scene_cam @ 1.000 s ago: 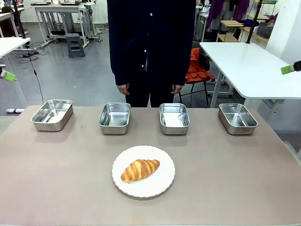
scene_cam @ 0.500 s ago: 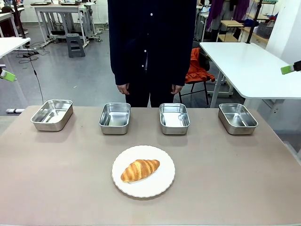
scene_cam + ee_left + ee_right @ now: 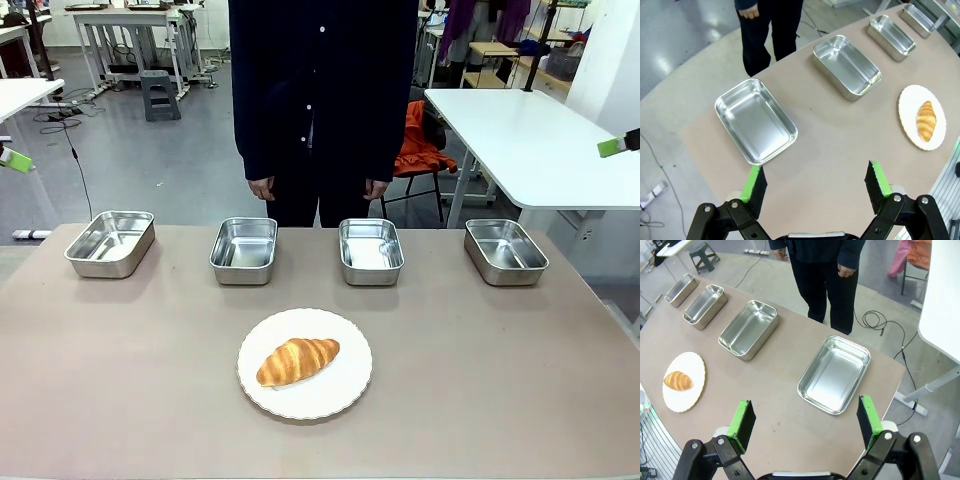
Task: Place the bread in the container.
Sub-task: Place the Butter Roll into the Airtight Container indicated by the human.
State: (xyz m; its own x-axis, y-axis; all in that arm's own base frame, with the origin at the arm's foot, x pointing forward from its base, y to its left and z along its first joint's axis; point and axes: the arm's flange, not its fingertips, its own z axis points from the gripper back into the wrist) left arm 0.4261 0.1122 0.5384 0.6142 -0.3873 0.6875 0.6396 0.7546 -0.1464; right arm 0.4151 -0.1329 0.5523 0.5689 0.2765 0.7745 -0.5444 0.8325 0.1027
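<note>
Bread (image 3: 298, 361): golden-brown, ridged croissant, lay on white plate (image 3: 345, 396), near centre of desk (image 3: 490, 380).
Pans (image 3: 243, 275): four, shiny, far row.
Left gripper (image 3: 814, 176): spread, above left pan.
Right gripper (image 3: 804, 411): spread, above right pan.

Bread (image 3: 298, 361): golden-brown croissant with a ridged crust, lying flat and slantwise at the centre of a round white plate (image 3: 345, 395). Containers: four like steel pans, shiny, with rounded corners and rolled rims, upright and empty, in a spaced row beyond the plate: left pan (image 3: 110, 243), mid-left pan (image 3: 244, 250), mid-right pan (image 3: 370, 251), right pan (image 3: 505, 251). The bread lies apart from all four.
</note>
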